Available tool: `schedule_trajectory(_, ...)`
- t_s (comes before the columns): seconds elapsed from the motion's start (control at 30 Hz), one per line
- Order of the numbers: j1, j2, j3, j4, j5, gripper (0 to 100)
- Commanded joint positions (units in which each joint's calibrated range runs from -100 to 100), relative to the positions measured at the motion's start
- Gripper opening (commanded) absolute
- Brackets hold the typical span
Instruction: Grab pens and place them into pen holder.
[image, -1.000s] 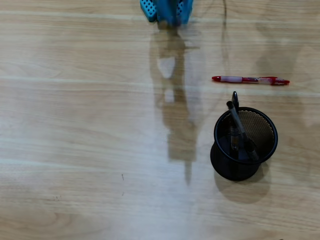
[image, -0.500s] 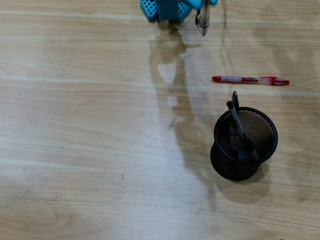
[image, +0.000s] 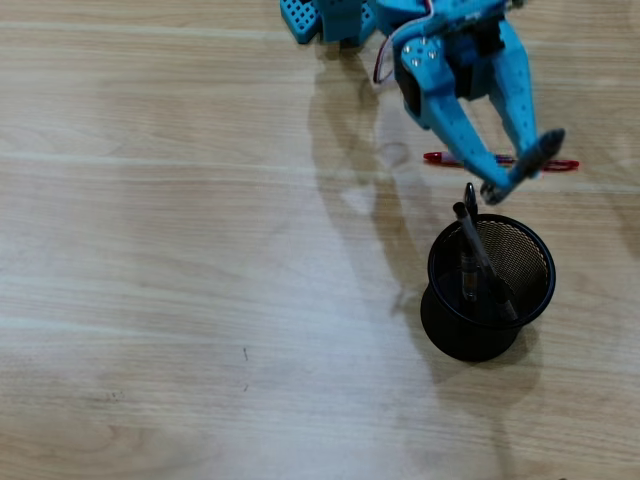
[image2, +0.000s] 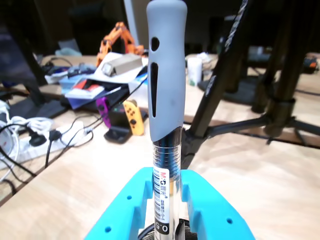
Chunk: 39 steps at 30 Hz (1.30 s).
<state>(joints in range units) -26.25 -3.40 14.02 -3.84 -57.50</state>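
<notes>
In the overhead view my blue gripper (image: 512, 172) reaches down from the top edge, shut on a grey-and-clear pen (image: 528, 160) that lies slanted just above the far rim of the pen holder (image: 458, 338). The holder is a black mesh cup with two dark pens (image: 478, 258) leaning inside it. A red pen (image: 437, 158) lies on the table behind the holder, its middle covered by my fingers. In the wrist view the held pen (image2: 166, 75) stands upright between the blue jaws of the gripper (image2: 166, 182), grey grip on top.
The arm's blue base (image: 318, 18) sits at the top edge. Light wood table (image: 180, 280) spreads left and below the holder. In the wrist view, black tripod legs (image2: 280, 100), cables and an orange arm (image2: 116, 40) stand in the background.
The arm has swung down from the top edge into full view, carrying the pen to just above the holder's far rim. The red pen and the holder have not moved.
</notes>
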Motion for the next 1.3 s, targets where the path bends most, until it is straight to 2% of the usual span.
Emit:
schedule_trajectory(0.0, -1.60, 4.12, -6.78, -1.31, 0.33, 2)
schedule_trajectory(0.27, -2.51, 12.02, -12.03, -1.40, 0.33, 2)
schedule_trajectory(0.5, -2.51, 13.29, -9.31, -6.86, 0.23, 3)
schedule_trajectory(0.67, -2.51, 12.95, -8.32, -6.86, 0.12, 12)
schedule_trajectory(1.0, -2.60, 12.53, -8.32, -6.23, 0.38, 12)
schedule_trajectory(1.13, -2.88, 11.76, -8.32, -5.86, 3.47, 12)
schedule_trajectory(1.2, -3.70, 9.64, -8.23, -3.22, 6.09, 10)
schedule_trajectory(1.23, -4.06, 7.26, -8.95, 4.62, 8.45, 3)
schedule_trajectory(1.27, -4.25, 5.90, -9.22, 9.26, 9.18, 1)
